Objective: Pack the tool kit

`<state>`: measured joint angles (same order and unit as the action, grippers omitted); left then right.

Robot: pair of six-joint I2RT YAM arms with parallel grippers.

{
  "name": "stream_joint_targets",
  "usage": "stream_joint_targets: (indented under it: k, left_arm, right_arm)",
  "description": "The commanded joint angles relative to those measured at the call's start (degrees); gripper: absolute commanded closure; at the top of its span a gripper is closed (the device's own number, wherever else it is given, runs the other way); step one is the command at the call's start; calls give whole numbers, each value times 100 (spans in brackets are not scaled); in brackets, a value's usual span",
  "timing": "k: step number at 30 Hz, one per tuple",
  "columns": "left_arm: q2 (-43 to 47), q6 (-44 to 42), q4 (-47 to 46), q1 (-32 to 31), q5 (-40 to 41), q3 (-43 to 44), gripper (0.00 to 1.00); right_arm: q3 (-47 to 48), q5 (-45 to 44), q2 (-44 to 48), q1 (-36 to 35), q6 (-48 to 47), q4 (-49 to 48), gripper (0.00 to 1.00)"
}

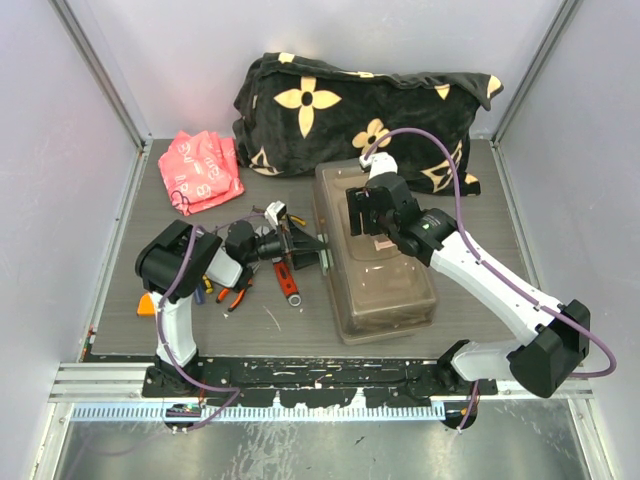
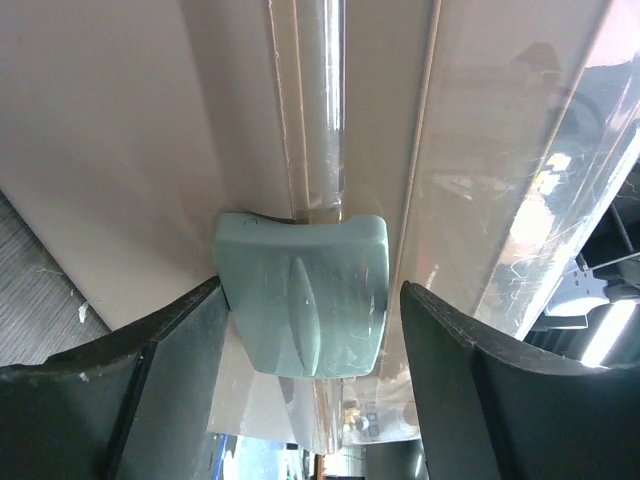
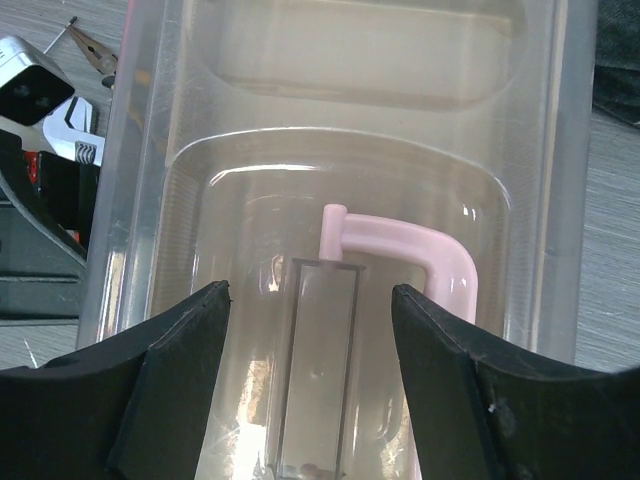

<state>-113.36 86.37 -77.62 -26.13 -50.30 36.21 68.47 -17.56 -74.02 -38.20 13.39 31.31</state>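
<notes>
While the toolbox is lying lengthwise near-to-far | left gripper is straddling its latch, spread apart | right gripper is hovering over its lid, spread apart

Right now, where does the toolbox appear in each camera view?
Top external: toolbox right of centre, long side running away from the arms.
Left wrist: its side wall fills the picture, pale green latch at centre.
Right wrist: its clear lid fills the picture, pink handle in the middle.
Shared landmark: grey table beside the box.
</notes>
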Motion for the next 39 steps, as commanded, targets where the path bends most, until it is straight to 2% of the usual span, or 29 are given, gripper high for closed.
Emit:
stream_joint_targets:
  k: [1, 4, 7, 11, 15, 16, 22, 27, 35, 39]
  left_arm:
    - [19, 9, -437, -186, -16, 258, 32]
    - [-17, 2, -433, -200, -37, 282, 38]
    - [-11, -5, -438, -208, -49, 274, 49]
    - [5, -15, -431, -214, -35, 253, 71]
    - [26, 0, -429, -208, -48, 246, 98]
    - [39, 14, -429, -210, -54, 240, 100]
    - [335, -61, -94, -208, -37, 139, 100]
    - [769, -417, 735, -208, 19, 55, 100]
    - [1652, -1284, 2767, -208, 252, 55, 100]
    - [1805, -1384, 3101, -208, 288, 70, 100]
  right_arm:
    - [-229, 209, -104, 3, 129, 763, 29]
    - [-237, 223, -107, 2, 137, 763, 29]
    - [-249, 230, -104, -2, 138, 763, 29]
    - [-238, 230, -96, -1, 138, 763, 29]
    - [-265, 236, -75, 3, 145, 771, 29]
    - [-270, 240, -65, 1, 146, 771, 29]
    - [-317, 219, -39, -1, 154, 763, 29]
    - [-335, 223, -10, 1, 155, 763, 29]
    - [-384, 225, 58, 4, 174, 746, 29]
    - [-434, 244, 101, 4, 190, 727, 29]
